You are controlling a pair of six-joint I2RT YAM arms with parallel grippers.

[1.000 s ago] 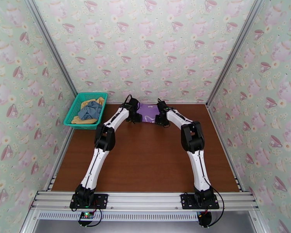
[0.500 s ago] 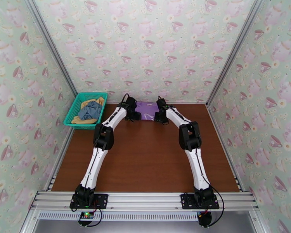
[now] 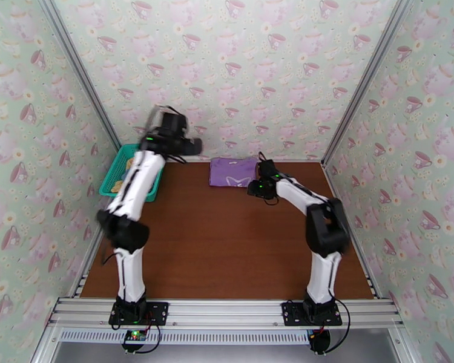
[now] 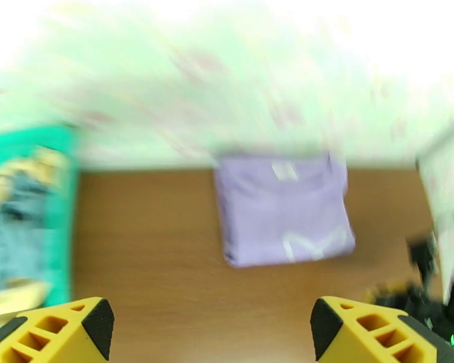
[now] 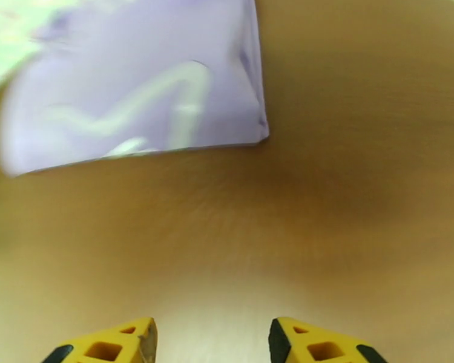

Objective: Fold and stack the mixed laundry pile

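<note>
A: Where's the T-shirt [image 3: 233, 172]?
B: Folded flat on the bench [image 3: 227, 249] by the back wall, pale print up.
A: And the left gripper [image 4: 212, 325]?
B: Raised high, looking down at the shirt and basket [image 4: 69, 237]. Its jaws are wide apart, with nothing between them.
A: The right gripper [image 5: 212, 340]?
B: Low over the bench, near the shirt's corner. Its jaws are apart too, and empty.
A: The other laundry?
B: The grey-blue piece [image 4: 15, 219] and the mustard piece [image 4: 27, 167] lie in the basket at far left, blurred.
</note>
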